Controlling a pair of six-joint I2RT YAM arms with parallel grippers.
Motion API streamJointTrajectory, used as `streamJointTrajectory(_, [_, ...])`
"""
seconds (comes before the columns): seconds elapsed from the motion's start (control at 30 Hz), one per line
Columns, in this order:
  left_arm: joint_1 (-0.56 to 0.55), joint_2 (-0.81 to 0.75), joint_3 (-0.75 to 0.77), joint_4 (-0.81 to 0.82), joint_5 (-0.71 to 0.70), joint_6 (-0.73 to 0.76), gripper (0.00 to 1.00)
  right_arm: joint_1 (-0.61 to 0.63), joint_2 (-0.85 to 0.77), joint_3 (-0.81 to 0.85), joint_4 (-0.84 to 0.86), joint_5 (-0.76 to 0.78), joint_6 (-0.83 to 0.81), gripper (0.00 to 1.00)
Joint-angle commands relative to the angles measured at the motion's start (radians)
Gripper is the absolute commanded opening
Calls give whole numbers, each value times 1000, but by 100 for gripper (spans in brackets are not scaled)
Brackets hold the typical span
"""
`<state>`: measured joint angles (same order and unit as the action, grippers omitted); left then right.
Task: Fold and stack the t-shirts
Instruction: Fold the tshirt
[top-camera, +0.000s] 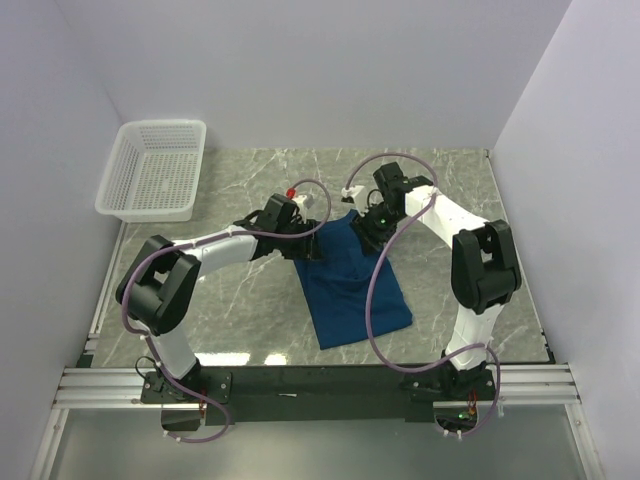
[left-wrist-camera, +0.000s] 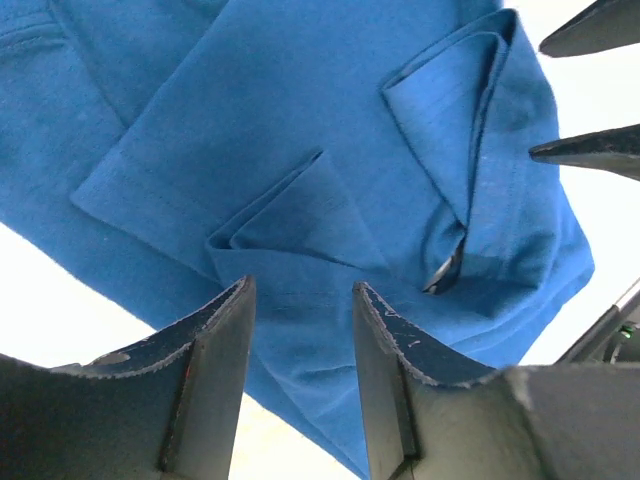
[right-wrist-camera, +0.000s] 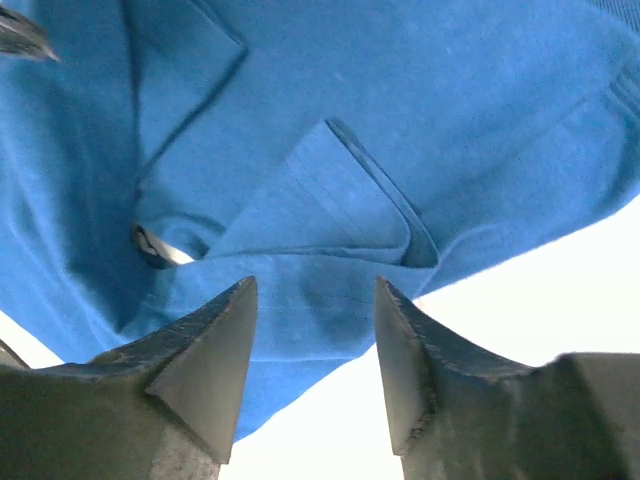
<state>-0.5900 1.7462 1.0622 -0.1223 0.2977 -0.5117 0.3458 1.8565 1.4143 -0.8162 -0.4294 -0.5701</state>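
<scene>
— That white plastic mesh basket (top-camera: 155, 170) at the far left, is it in any danger?

— No, it sits well apart from everything. Look further right: the left gripper (left-wrist-camera: 302, 290) hangs over the far left corner of the dark blue short-sleeved cotton t-shirt (top-camera: 352, 290), jaws apart and clamped on nothing.

— And where's the shirt, exactly?

— It's on the grey marble-patterned table (top-camera: 240, 320), about the middle. It runs as a long strip from between the two grippers down toward the near right. I can't see a print from here. The far end is rumpled, with small pleats and a turned-over flap right under the fingers.

— So what worries you?

— Those pleats. If the left jaws close where they hang, I'd guess they'd pinch one loose pleat rather than the whole edge, and lifting it would pull the layers apart.

— And the right side?

— It's the same there. The right gripper (right-wrist-camera: 316, 285) is also parted and holding nothing, poised over the far right corner with another folded flap beneath it. The two grippers are near each other, so any inward drift could knock their fingers together. If one catches more cloth than the other, the fold would come over skewed. That looping mauve cable (top-camera: 369, 300) also hangs above the shirt and might brush it.
</scene>
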Motion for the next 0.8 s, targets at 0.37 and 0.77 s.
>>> streamJointTrajectory(0.37, [-21,59,45,-65,-54,-16,49,-5,78,-35,40,67,44,49])
streamJointTrajectory(0.77, [-21,32,18,-65,-75,-33,1,-27,20,-48,58,58,49,21])
